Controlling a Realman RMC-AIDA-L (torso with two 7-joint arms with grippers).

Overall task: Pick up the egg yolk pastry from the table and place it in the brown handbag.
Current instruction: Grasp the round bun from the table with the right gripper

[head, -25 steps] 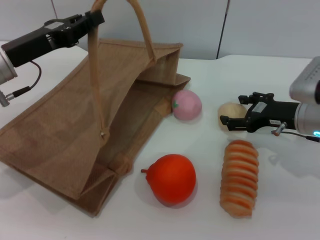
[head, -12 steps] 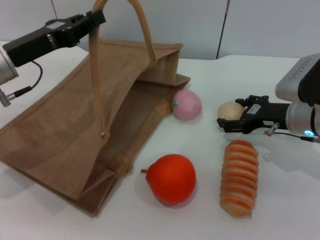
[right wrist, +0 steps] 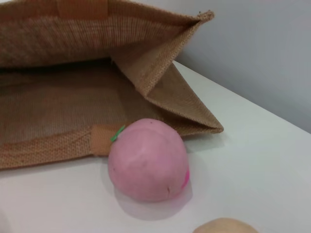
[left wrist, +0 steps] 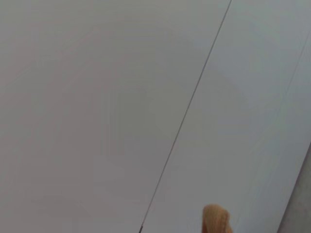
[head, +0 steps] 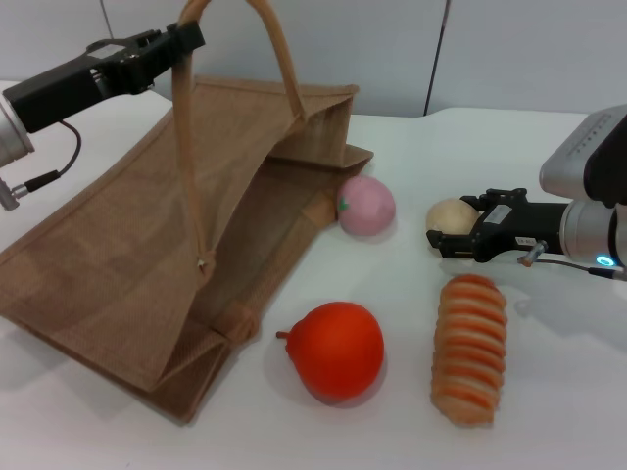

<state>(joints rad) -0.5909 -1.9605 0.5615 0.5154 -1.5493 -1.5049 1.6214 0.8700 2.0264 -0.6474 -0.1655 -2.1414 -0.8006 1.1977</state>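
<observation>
Right pincer point(head: 443, 238) is reaching with fingers spread around the pastry point(head: 451, 215) on the desk point(head: 549, 392), while left pincer point(head: 181, 39) is pinching the bag point(head: 147, 245) handle.

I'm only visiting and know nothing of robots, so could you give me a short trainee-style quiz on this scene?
1. True or false: the small pale beige round pastry already lies inside the large tan-brown woven jute handbag.
2. Which pincer holds up a bag handle?
3. What lies nearest the bag's mouth: A, the pink round ball; B, the long orange-striped bread roll?

Key: 1 false; 2 the left pincer; 3 A.
</observation>
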